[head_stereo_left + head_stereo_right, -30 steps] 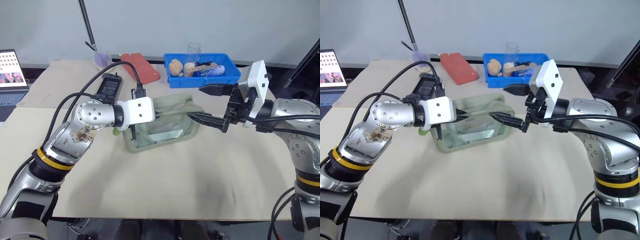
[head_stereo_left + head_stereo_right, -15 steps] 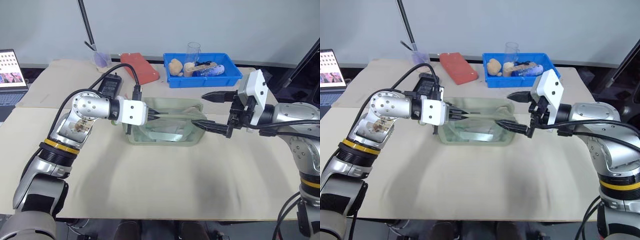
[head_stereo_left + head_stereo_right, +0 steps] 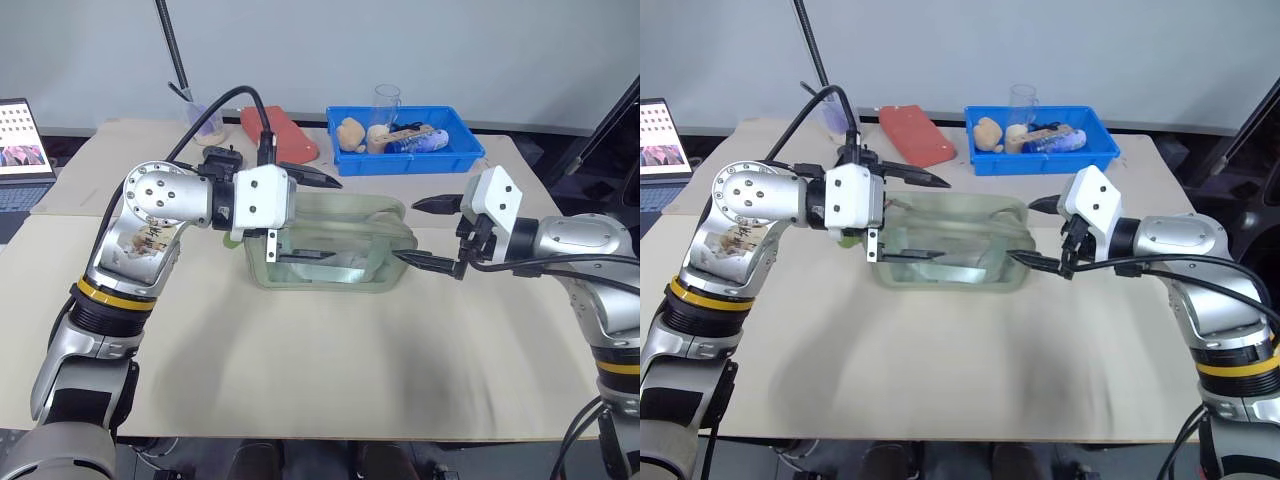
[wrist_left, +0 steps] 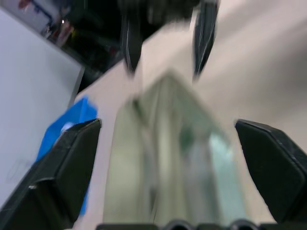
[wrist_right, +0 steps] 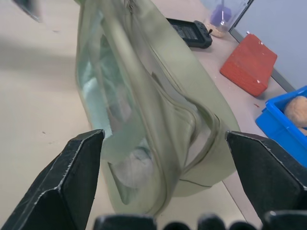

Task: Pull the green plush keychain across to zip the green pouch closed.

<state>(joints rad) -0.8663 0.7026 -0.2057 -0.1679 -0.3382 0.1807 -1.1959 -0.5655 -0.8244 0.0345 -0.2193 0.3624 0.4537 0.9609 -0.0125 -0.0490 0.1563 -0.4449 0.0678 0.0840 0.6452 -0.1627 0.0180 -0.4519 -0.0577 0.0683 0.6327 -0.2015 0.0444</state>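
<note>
A: What's on the beige table (image 3: 330,370)?

B: In the middle lies the green pouch (image 3: 335,245), a pale sage boxy toiletry bag with clear plastic side panels, soft fabric trim and a strap at its right end. From the right wrist camera its top zipper seam (image 5: 158,72) runs the length of the fabric top, which sags and creases in the middle.

A: And the green plush keychain?

B: A small patch of bright lime fuzz (image 3: 845,238) shows at the pouch's left end, just under the left arm's white wrist housing. Most of it is hidden, so I cannot tell its cord or what it touches.

A: The grippers?

B: The left gripper (image 3: 305,215) hangs over the pouch's left end with its two black tapered fingers spread wide, one above the pouch, one low beside its clear wall; nothing is between them. The right gripper (image 3: 432,235) sits just off the pouch's right end, fingers also apart, the lower tip near the strap; I cannot tell whether it touches.

A: Anything behind?

B: A blue plastic tray (image 3: 460,155) with tan spongy lumps (image 3: 351,133) and a clear glass (image 3: 387,100), a flat red block (image 3: 283,130), a black handheld device (image 3: 852,160), and a laptop (image 3: 25,150) at the far left.
</note>
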